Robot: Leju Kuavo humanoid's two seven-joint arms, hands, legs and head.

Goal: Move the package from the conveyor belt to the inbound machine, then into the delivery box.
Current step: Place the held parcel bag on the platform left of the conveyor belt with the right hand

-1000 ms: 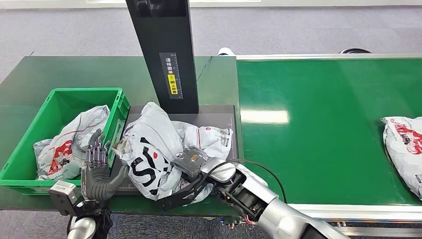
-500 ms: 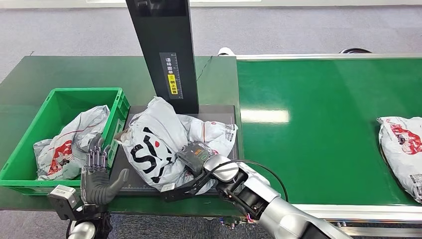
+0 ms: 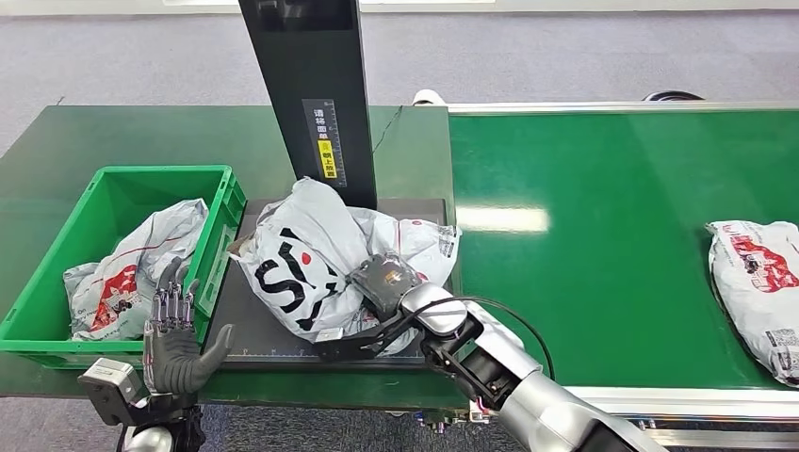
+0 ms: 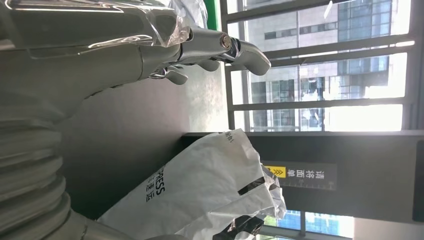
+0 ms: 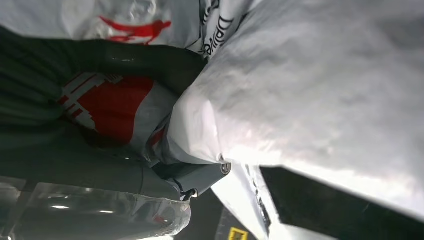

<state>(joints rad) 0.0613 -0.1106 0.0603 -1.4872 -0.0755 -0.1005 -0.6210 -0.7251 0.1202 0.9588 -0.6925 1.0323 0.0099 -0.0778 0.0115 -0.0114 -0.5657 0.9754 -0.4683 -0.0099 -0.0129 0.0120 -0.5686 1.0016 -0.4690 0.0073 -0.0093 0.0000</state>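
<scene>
Holding package (image 3: 311,264) on inbound machine (image 3: 283,325) w/ right hand (image 3: 363,330), step 1 done. Left hand (image 3: 174,334) released, empty. Next: carry to delivery box (image 3: 57,259).

— What do you make of the package (image 3: 320,259) on the inbound machine (image 3: 283,325)?

— You're looking at crinkled, glossy plastic film, white with black print, on a matt dark platform.

— And the rest?

— Your delivery box (image 3: 57,282) is smooth green plastic; the conveyor belt (image 3: 603,235) has a faintly shiny green surface edged with metal.
</scene>
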